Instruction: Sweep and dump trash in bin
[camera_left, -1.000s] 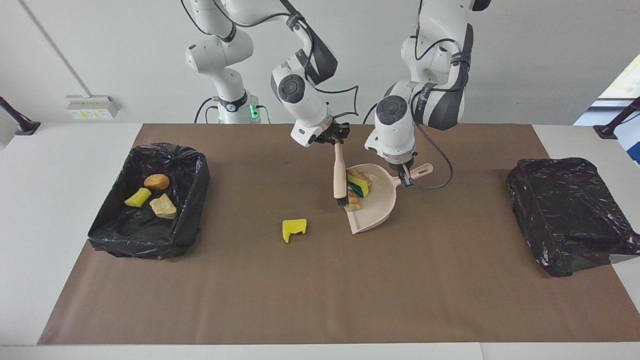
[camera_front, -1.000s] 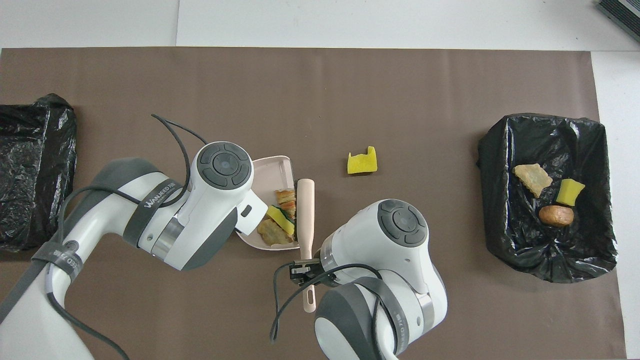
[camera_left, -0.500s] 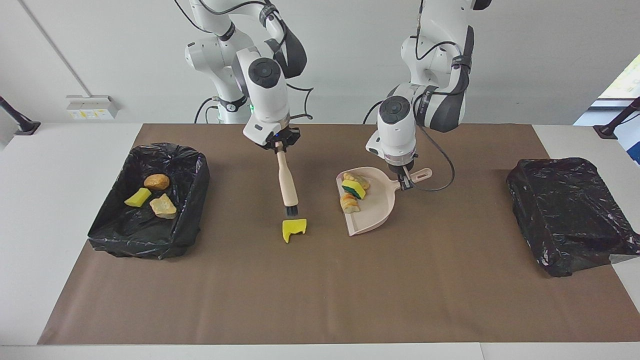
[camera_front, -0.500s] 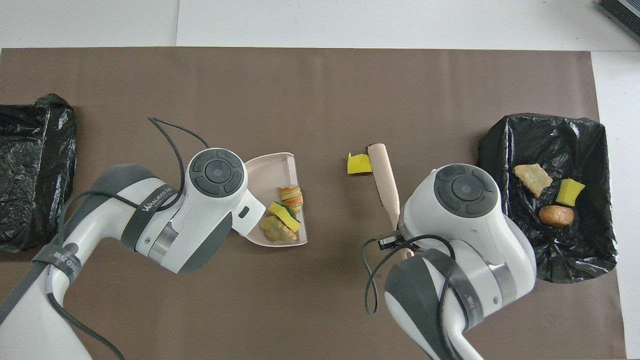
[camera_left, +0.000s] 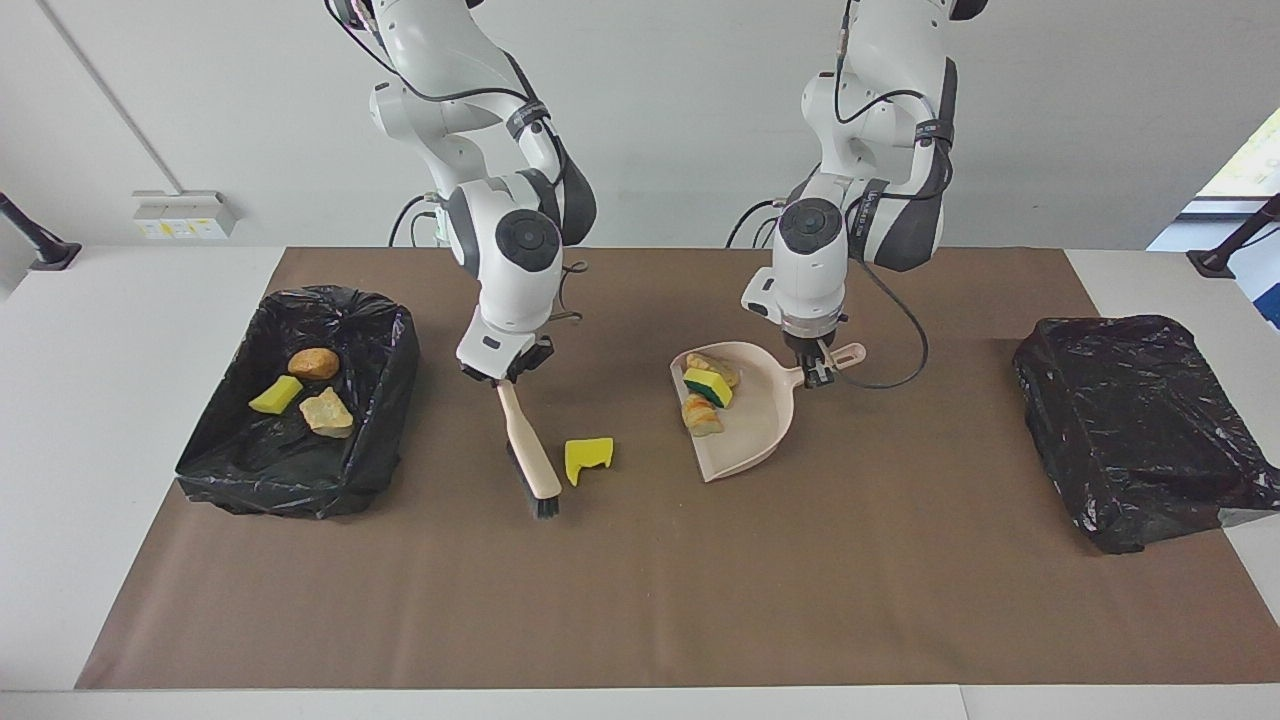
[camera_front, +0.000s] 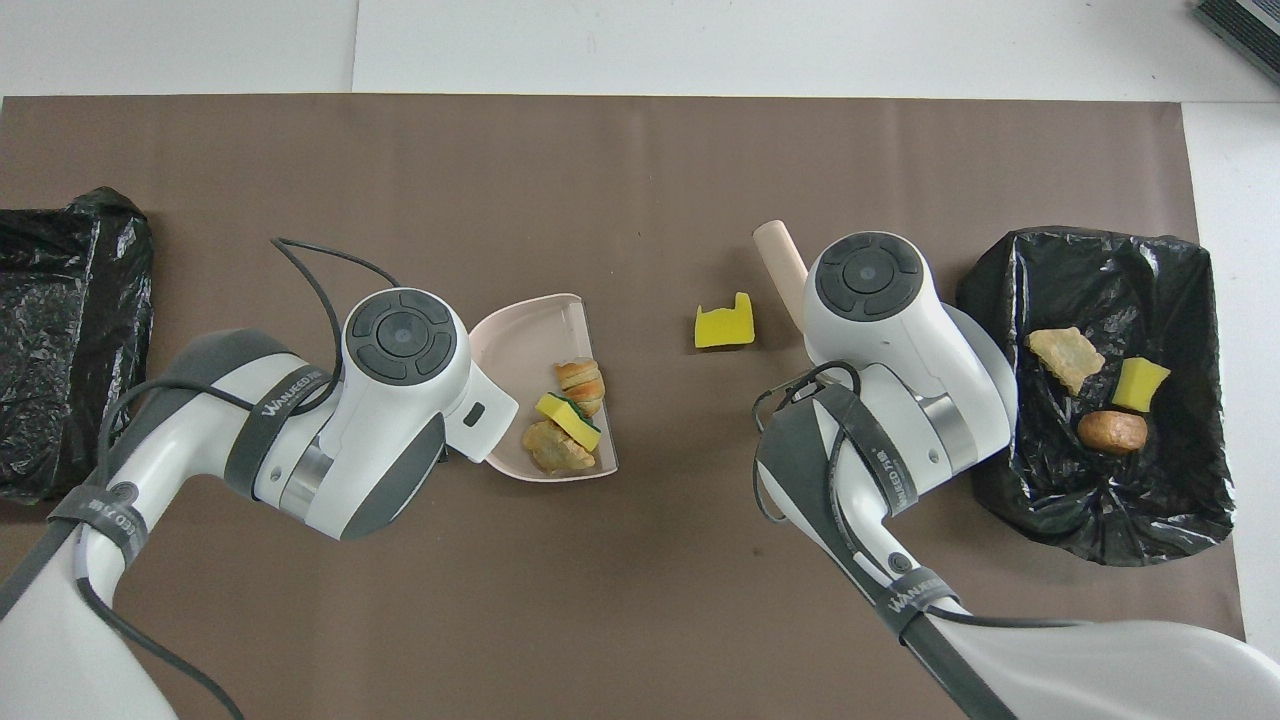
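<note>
right gripper (camera_left: 503, 377) swung its clamped brush (camera_left: 530, 455) past the yellow scrap (camera_left: 588, 457) (left gripper (camera_left: 814, 366) grips dustpan (camera_left: 748, 420)).

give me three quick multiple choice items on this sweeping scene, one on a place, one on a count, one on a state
1. Where is the loose yellow sponge piece?
A. in the dustpan
B. on the mat between the brush and the dustpan
C. in a bin

2. How many scraps lie in the open bin?
A. one
B. three
C. five

3. What does the right gripper hold?
A. nothing
B. the dustpan
C. the brush

Answers:
1 B: it lies on the mat between the brush and the dustpan.
2 B: two yellowish pieces and a brown one.
3 C: it is shut on the brush handle, while the left gripper grips the dustpan handle.
</note>
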